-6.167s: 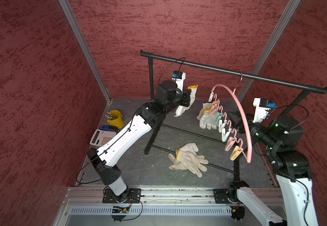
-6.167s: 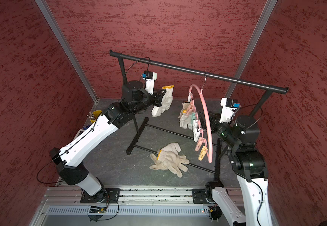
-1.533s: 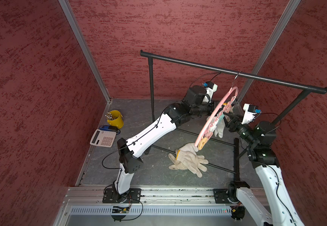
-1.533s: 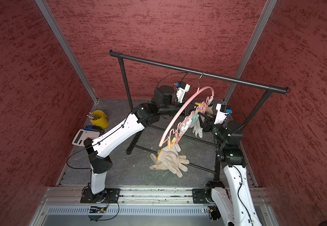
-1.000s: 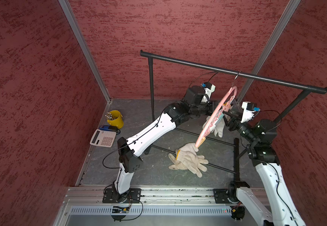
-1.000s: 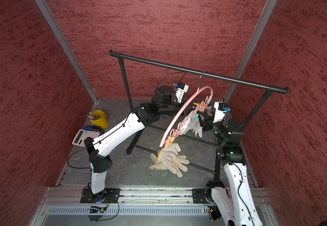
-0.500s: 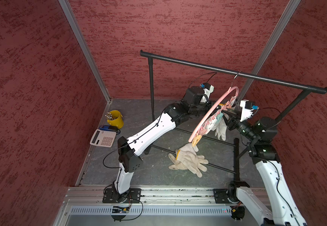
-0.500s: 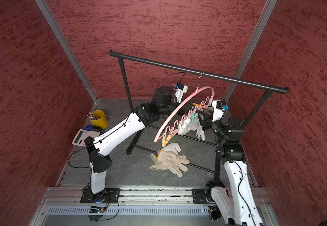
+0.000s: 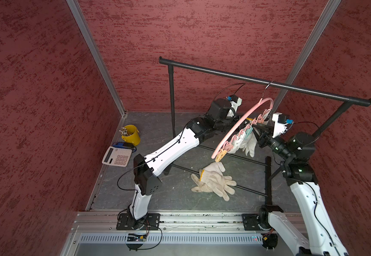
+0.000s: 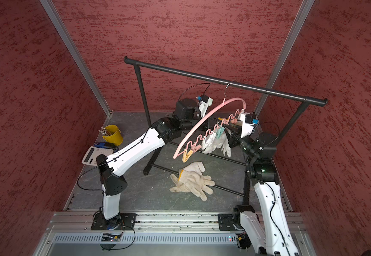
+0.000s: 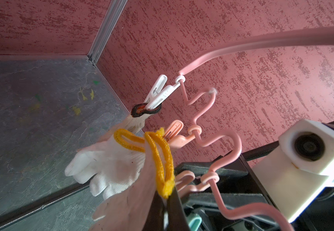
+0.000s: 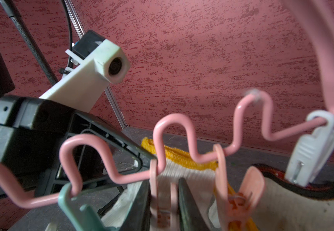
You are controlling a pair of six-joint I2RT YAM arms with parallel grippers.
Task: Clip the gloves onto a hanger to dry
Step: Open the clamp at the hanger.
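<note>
Two pairs of fingers meet under the pink hanger (image 11: pixel 282 39). My left fingers (image 11: pixel 167 200) are closed tight on the yellow cuff of a knit glove (image 11: pixel 130 200), and my right fingers (image 12: pixel 164 202) sit either side of a pink clothespin (image 12: pixel 153 176). I should press it fully open, then push the cuff in deep. Only a top view shows the spare gloves (image 9: pixel 215 179) lying on the counter (image 9: pixel 153 124).

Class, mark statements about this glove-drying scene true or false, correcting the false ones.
1. The pink hanger hangs from the black rack. True.
2. Every glove is clipped up. False: a pile of gloves lies on the floor.
3. The white clothespin grips a dark-cuffed glove. True.
4. The left gripper is open and empty. False: it pinches a yellow-cuffed glove.
5. The right gripper has its jaws either side of a pink clothespin. True.
</note>
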